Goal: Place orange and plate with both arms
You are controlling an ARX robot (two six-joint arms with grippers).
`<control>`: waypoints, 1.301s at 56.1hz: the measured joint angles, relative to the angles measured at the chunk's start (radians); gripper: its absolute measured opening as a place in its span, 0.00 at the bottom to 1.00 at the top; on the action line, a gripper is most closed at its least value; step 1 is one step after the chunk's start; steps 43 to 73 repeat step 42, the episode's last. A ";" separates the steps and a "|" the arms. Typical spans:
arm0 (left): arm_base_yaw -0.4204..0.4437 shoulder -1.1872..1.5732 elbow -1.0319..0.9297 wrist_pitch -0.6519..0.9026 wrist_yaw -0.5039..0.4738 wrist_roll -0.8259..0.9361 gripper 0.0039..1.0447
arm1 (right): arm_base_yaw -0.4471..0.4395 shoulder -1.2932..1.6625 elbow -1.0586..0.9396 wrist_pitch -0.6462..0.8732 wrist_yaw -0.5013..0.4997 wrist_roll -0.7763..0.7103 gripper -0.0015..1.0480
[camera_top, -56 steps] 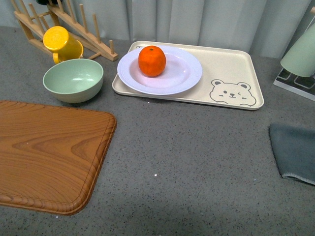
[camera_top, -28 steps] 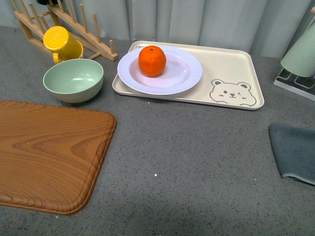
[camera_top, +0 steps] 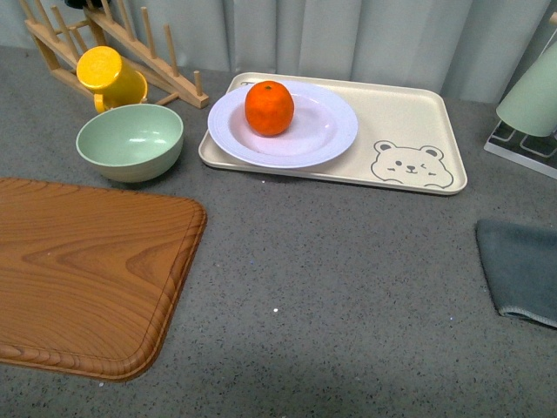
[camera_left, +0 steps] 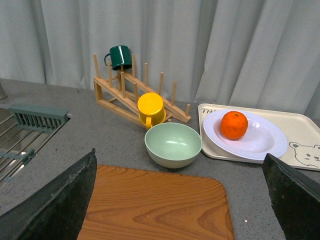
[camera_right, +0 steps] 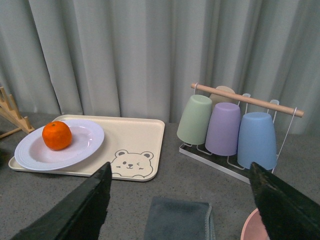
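A big wooden board (camera_top: 87, 270) lay on the near left of the grey counter (camera_top: 331, 287). Far behind it sat the bear tray (camera_top: 409, 131), and the white plate (camera_top: 322, 131) rested on the tray's left end. The orange (camera_top: 269, 108) sat on the plate, toward its left side. A green bowl (camera_top: 130, 142) stood just left of the tray, with a yellow cup (camera_top: 109, 77) behind it against a wooden rack (camera_top: 130, 43). A grey cloth (camera_top: 522, 270) lay at the right. The left gripper (camera_left: 180, 200) and right gripper (camera_right: 180, 200) both had their jaws spread wide and held nothing.
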 joint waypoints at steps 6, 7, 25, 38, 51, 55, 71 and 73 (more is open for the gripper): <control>0.000 0.000 0.000 0.000 0.000 0.000 0.94 | 0.000 0.000 0.000 0.000 0.000 0.002 0.92; 0.000 0.000 0.000 0.000 0.000 0.000 0.94 | 0.000 0.000 0.000 0.000 0.000 0.002 0.91; 0.000 0.000 0.000 0.000 0.000 0.000 0.94 | 0.000 0.000 0.000 0.000 0.000 0.002 0.91; 0.000 0.000 0.000 0.000 0.000 0.000 0.94 | 0.000 0.000 0.000 0.000 0.000 0.002 0.91; 0.000 0.000 0.000 0.000 0.000 0.000 0.94 | 0.000 0.000 0.000 0.000 0.000 0.001 0.91; 0.000 0.000 0.000 0.000 0.000 0.000 0.94 | 0.000 0.000 0.000 0.000 0.000 0.001 0.91; 0.000 0.000 0.000 0.000 0.000 0.000 0.94 | 0.000 0.000 0.000 0.000 0.000 0.001 0.91; 0.000 0.000 0.000 0.000 0.000 0.000 0.94 | 0.000 0.000 0.000 0.000 0.000 0.001 0.91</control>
